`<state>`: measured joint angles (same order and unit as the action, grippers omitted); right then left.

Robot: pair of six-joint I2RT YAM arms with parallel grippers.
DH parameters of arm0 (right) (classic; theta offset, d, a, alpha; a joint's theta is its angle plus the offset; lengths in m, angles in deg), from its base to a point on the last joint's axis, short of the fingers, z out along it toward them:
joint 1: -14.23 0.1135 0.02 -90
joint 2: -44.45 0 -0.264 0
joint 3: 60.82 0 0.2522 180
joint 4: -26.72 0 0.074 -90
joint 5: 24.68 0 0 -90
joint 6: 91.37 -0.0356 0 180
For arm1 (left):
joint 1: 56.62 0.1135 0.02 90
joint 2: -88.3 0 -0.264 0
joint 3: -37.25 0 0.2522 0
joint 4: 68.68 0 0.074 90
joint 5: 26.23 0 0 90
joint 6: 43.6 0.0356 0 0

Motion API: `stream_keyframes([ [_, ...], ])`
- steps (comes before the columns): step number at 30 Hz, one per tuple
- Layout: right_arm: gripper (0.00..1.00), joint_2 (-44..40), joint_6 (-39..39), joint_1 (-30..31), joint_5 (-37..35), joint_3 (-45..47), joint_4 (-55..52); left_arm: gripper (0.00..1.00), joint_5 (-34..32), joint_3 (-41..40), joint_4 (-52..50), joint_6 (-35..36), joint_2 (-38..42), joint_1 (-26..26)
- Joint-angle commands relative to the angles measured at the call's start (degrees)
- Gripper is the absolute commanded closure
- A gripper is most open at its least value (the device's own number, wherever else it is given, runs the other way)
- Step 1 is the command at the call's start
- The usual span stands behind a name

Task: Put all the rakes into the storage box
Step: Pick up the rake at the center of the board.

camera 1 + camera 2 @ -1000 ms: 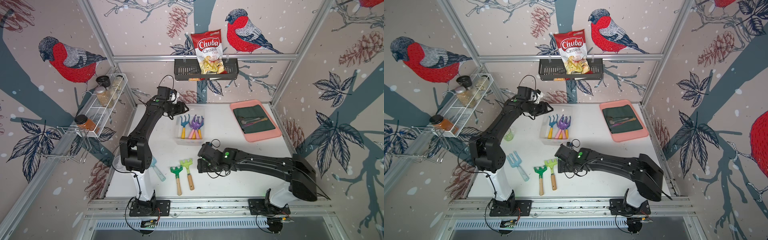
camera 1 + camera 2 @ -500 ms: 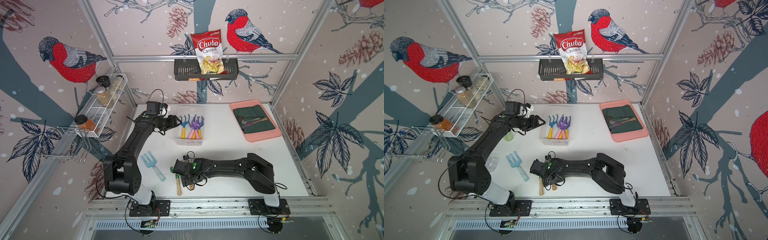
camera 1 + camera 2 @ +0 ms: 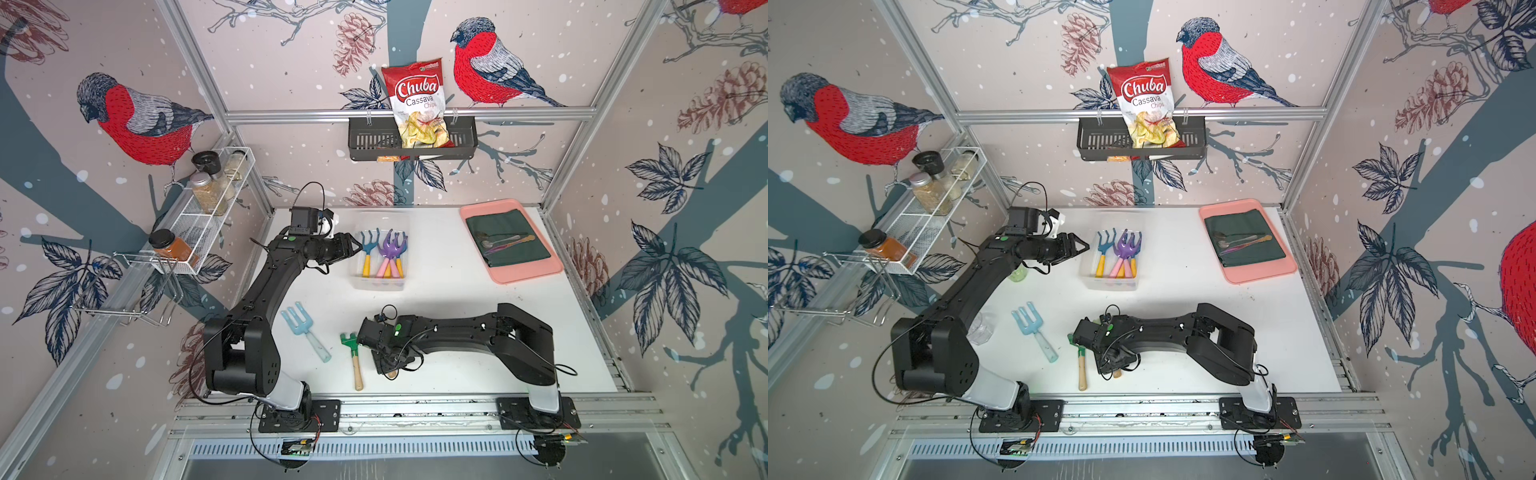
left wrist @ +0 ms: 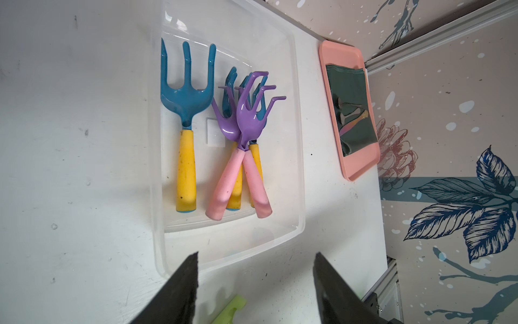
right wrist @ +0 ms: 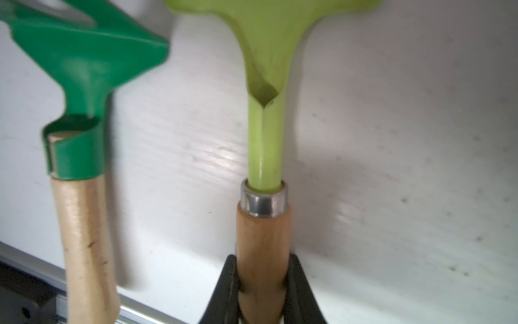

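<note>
The right arm (image 3: 457,336) has swung down to the front of the table (image 3: 457,291) since a second ago. The right gripper (image 5: 263,280) has shut tight on the wooden handle of the light green rake (image 5: 266,56). The left arm (image 3: 266,299) has come down next to the box (image 3: 376,284). The box (clear, with blue and purple tools inside) sits at the back, well apart from that rake. The left gripper (image 4: 256,280) hangs just beside the box with its jaws wide apart, holding nothing. A dark green rake (image 3: 352,357) lies just beside the light green one.
</note>
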<state>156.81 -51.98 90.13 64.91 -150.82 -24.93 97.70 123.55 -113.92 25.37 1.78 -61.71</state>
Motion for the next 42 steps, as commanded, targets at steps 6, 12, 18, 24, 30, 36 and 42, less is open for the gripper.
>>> stream_keyframes([
  [6,0.84,-12.7,2.5,-3.6,1.3,2.7,1.9,0.35,3.7,-3.5,6.2,-4.5,2.4,-2.7],
  [12,0.83,-18.9,4.1,-9.5,3.5,2.5,3.1,0.35,4.4,-5.8,10.5,-8.8,4.1,-6.1],
  [18,0.83,-20.8,5.9,-17.0,5.8,1.0,4.6,0.35,3.6,-3.8,11.9,-10.4,3.1,-9.4],
  [24,0.83,-20.0,8.3,-21.9,8.5,-1.8,5.2,0.35,3.6,-2.9,12.6,-11.3,2.4,-10.9],
  [30,0.82,-17.0,11.3,-23.5,10.1,-6.7,3.5,0.38,5.0,-4.1,15.6,-12.5,1.7,-14.4],
  [36,0.82,-15.0,12.8,-23.5,10.7,-10.8,1.4,0.44,4.7,-4.9,17.7,-13.5,0.4,-16.6],
  [42,0.82,-15.3,13.2,-23.1,10.7,-12.1,0.3,0.6,4.1,-3.9,18.2,-13.6,-1.0,-16.6],
])
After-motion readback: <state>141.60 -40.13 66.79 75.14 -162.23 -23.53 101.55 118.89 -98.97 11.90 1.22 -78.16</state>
